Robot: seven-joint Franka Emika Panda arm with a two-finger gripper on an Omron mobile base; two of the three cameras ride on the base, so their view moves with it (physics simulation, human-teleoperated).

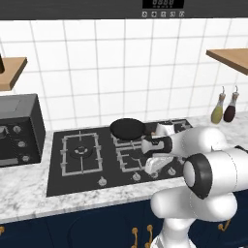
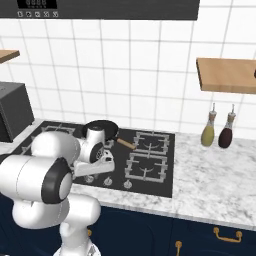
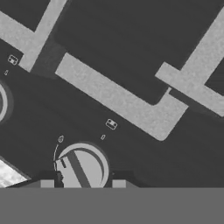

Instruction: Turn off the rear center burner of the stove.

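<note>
Your gripper [image 1: 156, 165] hangs low over the stove [image 1: 63, 181], at its front-edge knob row, a silver knob [image 3: 83, 168] directly beneath; the jaws are apart. The rear center burner [image 1: 127, 138] sits under a black pan [image 1: 127, 128].

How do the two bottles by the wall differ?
The left bottle holds yellow-green liquid, while the right bottle holds dark red-brown. The left bottle looks about as wide in the body as the right bottle. Both stand upright on the marble counter, side by side, with thin pour spouts.
</note>
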